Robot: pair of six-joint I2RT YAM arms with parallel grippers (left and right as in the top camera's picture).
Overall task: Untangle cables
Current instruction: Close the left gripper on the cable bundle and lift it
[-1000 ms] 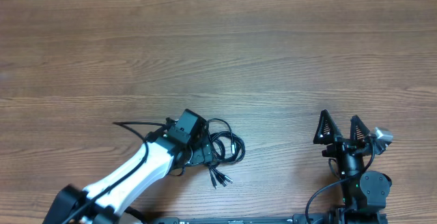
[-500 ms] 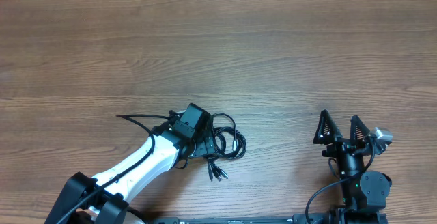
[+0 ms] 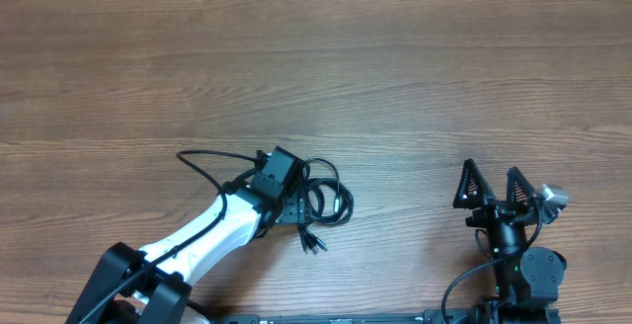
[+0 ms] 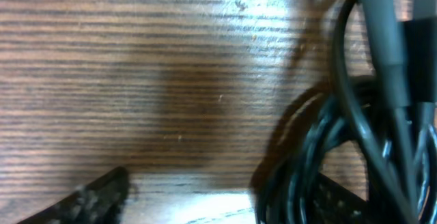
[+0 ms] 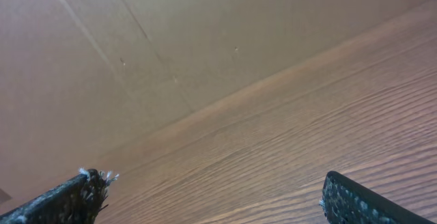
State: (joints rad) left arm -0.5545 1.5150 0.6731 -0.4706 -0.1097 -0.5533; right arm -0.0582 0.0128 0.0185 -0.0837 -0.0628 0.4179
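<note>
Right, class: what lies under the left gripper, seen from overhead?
The cables lie partly under the left gripper, on the table. Much of the bundle shows beside it, plug ends too; the strands directly beneath are covered.

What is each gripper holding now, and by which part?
Nothing is held. The right gripper is open and empty. The left gripper has its fingers apart; the cables lie against one finger, not clamped.
</note>
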